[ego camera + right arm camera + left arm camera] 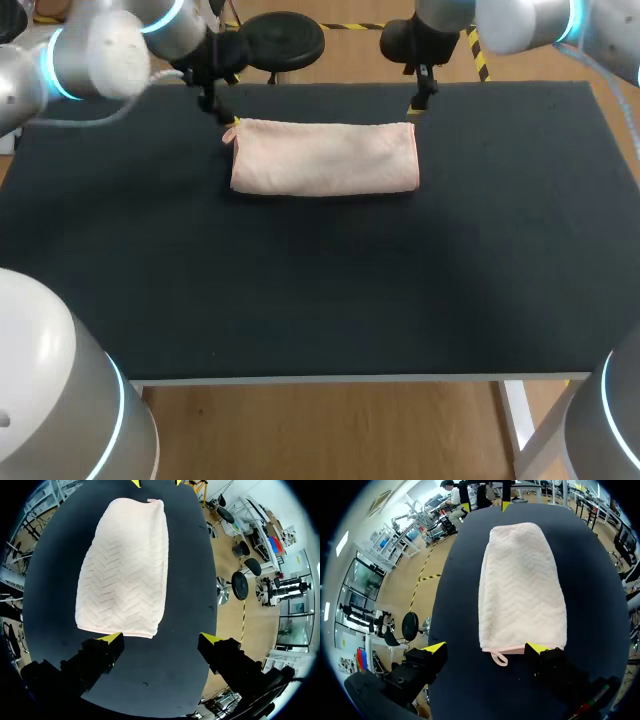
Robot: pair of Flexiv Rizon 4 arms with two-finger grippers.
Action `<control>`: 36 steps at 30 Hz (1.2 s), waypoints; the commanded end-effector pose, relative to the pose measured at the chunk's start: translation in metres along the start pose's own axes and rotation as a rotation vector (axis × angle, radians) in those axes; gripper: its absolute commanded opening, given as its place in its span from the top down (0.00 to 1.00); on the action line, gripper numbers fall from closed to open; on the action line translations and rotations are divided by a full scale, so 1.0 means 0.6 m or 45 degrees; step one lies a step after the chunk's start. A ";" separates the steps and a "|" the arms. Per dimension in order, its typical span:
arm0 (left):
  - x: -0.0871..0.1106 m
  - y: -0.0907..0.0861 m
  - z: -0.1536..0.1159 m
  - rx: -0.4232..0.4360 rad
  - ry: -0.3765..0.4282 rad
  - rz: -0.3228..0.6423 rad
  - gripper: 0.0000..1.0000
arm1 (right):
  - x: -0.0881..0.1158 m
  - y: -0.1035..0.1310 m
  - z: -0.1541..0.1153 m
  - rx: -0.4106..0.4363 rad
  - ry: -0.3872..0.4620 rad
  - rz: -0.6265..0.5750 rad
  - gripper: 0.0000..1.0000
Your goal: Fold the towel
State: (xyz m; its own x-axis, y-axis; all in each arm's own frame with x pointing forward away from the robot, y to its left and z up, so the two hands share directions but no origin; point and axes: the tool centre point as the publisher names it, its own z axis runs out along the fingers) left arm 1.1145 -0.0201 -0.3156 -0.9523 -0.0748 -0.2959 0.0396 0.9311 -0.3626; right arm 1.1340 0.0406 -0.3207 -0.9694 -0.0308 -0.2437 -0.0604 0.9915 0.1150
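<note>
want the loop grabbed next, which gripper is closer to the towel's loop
Left. The left gripper is right by the loop, at that end of the towel; the right gripper is at the opposite end.

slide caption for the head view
Folded pink towel on the black table, left claw and right claw open by its far corners.

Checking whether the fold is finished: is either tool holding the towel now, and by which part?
Nothing is held: the left tool and right tool are both open, near far corners of the towel.
</note>
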 end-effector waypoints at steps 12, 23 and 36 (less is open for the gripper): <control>0.044 0.039 -0.062 0.529 0.070 -0.023 0.00 | 0.041 -0.009 -0.017 -0.026 -0.024 0.067 0.00; 0.064 0.071 -0.082 0.638 0.071 -0.051 0.00 | 0.046 -0.020 -0.025 -0.021 -0.033 0.088 0.00; 0.064 0.072 -0.092 0.666 0.079 -0.018 0.00 | 0.044 -0.014 -0.031 -0.040 -0.021 0.005 0.00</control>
State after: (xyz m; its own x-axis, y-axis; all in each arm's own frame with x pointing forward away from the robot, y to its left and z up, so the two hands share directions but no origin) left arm 1.0618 0.0375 -0.2940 -0.9692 -0.0526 -0.2406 0.1558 0.6256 -0.7644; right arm 1.1042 0.0303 -0.3113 -0.9646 -0.0231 -0.2627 -0.0636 0.9871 0.1468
